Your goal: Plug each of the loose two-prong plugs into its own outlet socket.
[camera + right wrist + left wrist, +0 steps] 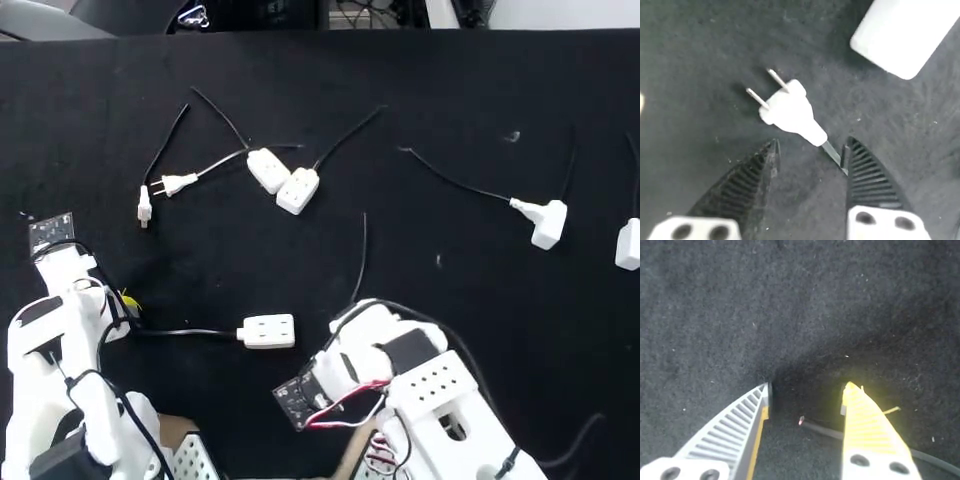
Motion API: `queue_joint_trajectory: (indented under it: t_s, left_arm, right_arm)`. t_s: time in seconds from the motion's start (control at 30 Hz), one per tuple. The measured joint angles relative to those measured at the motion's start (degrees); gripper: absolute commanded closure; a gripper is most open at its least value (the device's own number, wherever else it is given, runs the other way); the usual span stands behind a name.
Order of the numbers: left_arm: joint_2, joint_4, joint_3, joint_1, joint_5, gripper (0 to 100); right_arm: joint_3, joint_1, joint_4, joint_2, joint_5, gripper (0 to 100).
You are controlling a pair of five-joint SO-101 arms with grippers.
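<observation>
right wrist view: right gripper (810, 152) with jaws apart, straddling the cord end of a plug (789, 112) lying flat on black cloth (700, 45), prongs pointing away; socket (900, 35) near. left gripper (807, 395) likewise parted over bare cloth, thin cord (822, 429) between the fingers. farther off in the high view: left plugs (178, 184) close together, mid sockets (297, 190) just beside each other, right plug (545, 222), edge socket (628, 245).

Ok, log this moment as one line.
left gripper open, cable between fingers | right gripper open, plug ahead of fingers | plug unplugged
</observation>
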Motion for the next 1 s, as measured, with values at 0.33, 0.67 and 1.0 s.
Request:
queue_joint_trajectory:
  t_s: [0.33,0.67,1.0]
  left_arm:
    - [0.0,0.0,0.0,0.0,0.0,77]
    - [0.0,0.0,0.0,0.0,0.0,77]
    - [0.0,0.0,0.0,0.0,0.0,77]
  right_arm:
    - [6.3,-2.0,-10.1,0.0,0.1,80.4]
    - [5.5,-3.4,-6.1,-0.9,0.2,99.0]
    - [-7.7,-0.3,8.3,-0.1,-10.7,98.8]
